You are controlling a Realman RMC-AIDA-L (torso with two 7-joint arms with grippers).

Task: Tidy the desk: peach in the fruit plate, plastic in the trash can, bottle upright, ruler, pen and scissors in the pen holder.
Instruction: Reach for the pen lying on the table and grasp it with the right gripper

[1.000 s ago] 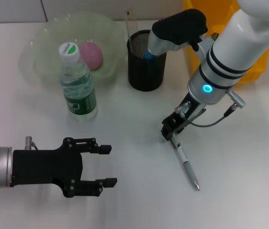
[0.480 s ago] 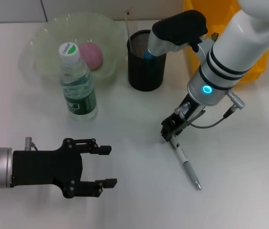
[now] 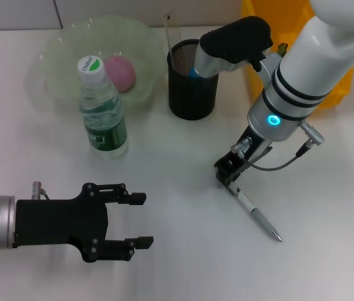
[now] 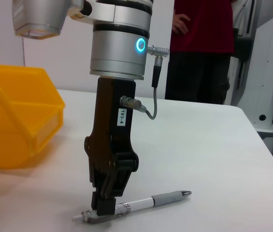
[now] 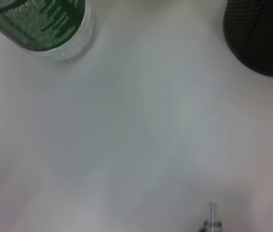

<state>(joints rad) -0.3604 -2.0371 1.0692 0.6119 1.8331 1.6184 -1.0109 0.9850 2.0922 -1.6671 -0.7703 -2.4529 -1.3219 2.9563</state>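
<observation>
The right gripper (image 3: 230, 174) stands straight down on the white desk (image 3: 164, 163), its black fingers (image 4: 105, 203) closing on the clip end of a slim white and grey ballpoint pen (image 3: 257, 215), which lies flat on the desk with its tip pointing away from the black mesh pen holder (image 3: 193, 80). A clear ruler (image 3: 168, 28) and something blue stick out of that holder. The clear plastic water bottle with the green label (image 3: 101, 113) stands upright just in front of the pale green glass fruit plate (image 3: 58, 56), where the pink peach (image 3: 120, 71) sits. A yellow plastic bin (image 3: 337, 88) shows behind the right arm. The left gripper (image 3: 136, 219) hovers low at the near left of the desk, its fingers spread apart and holding nothing
</observation>
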